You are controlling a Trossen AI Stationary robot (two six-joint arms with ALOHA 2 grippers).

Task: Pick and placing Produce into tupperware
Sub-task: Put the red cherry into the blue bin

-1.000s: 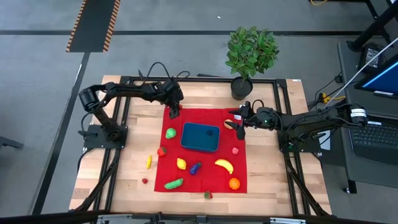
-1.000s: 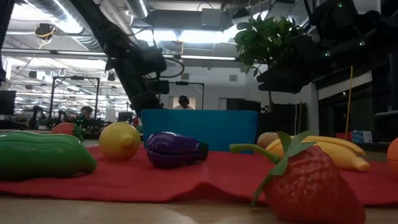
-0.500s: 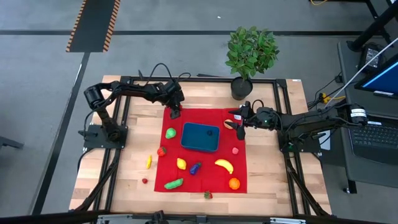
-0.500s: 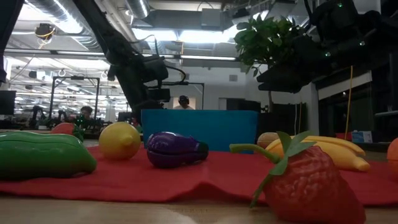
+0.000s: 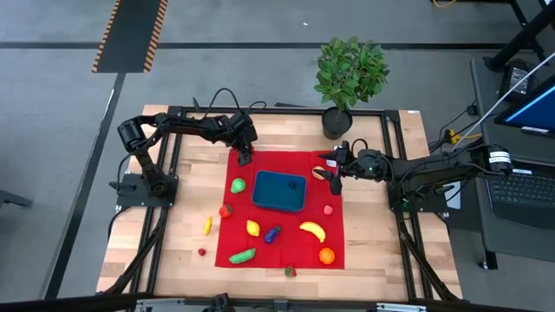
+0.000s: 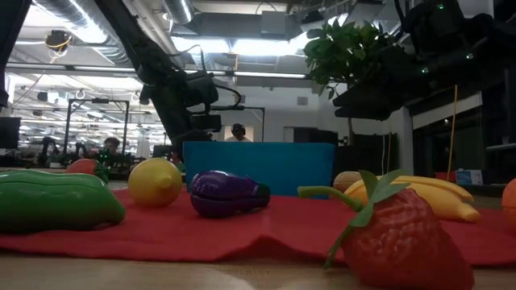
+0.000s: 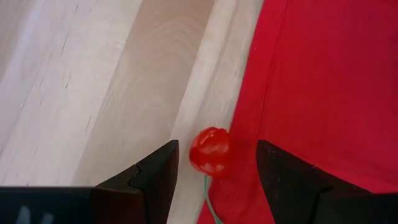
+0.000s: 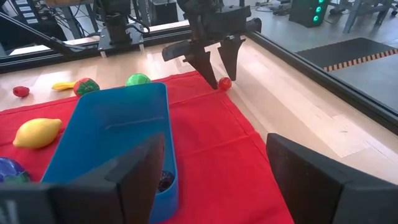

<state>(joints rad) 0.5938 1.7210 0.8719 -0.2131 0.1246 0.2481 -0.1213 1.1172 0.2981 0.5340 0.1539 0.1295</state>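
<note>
Cherry (image 7: 210, 150) lies at the red cloth's (image 7: 323, 81) edge, untouched between the left gripper's (image 7: 216, 163) spread fingers (image 7: 155, 177).

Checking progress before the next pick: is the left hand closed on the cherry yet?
No, open. The left hand straddles the red cherry at the red cloth edge, gaps showing both sides.

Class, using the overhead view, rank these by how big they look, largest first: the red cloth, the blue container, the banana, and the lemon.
1. Red cloth
2. Blue container
3. Banana
4. Lemon

The overhead camera sees all four lying flat on the table, so the order is clear.
</note>
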